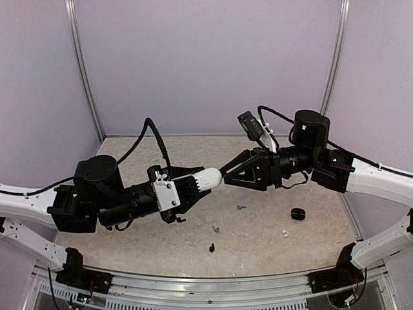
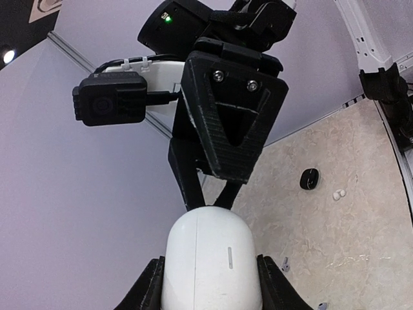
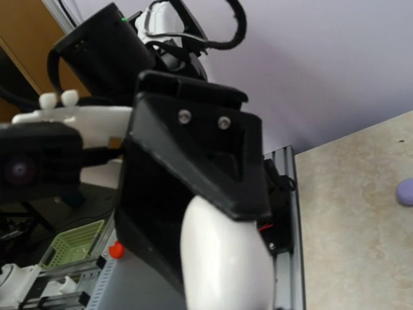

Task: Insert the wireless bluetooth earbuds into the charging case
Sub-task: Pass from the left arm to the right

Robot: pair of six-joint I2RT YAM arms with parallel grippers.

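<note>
My left gripper (image 1: 201,180) is shut on a white pebble-shaped charging case (image 1: 210,177) and holds it in the air. The left wrist view shows the case (image 2: 213,258) closed between both fingers. My right gripper (image 1: 226,175) faces it, and its two fingers (image 2: 191,187) narrow onto the case's free end. On the table lie two lavender-grey earbuds (image 1: 241,207) (image 1: 216,228), a black earbud (image 1: 211,247) and white earbuds (image 1: 284,234). In the right wrist view the case (image 3: 226,258) fills the bottom centre.
A black charging case (image 1: 297,214) lies on the table at the right, near the white earbuds; it also shows in the left wrist view (image 2: 309,179). Purple walls enclose the beige table (image 1: 258,252). A metal rail (image 1: 213,278) runs along the near edge.
</note>
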